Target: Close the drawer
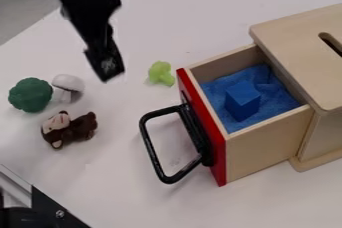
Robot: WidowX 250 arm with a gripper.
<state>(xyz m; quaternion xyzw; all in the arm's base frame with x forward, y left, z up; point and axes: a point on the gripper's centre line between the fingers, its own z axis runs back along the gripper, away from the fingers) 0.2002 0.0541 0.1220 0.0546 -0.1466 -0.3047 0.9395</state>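
Drawer (270,147) is open, sticking out of the wooden box (294,34) with its red front (218,144) well clear of the box body. Black loop handle (151,144) is on the drawer's front, angled out from it. Gripper (109,69) hangs to the upper left of the drawer in view, apart from it and from the handle. Jaws: can't tell if wide or narrow from this angle. Inside drawer: blue cloth (277,103) across the bottom, blue block (242,100) on top of it. Light green toy (161,73) sits near the drawer's far front corner, not touching. Well out to the left of the drawer on the white table (133,197): dark green toy (30,95), mushroom (68,83) just beside it, brown toy animal (70,129) lying nearby.
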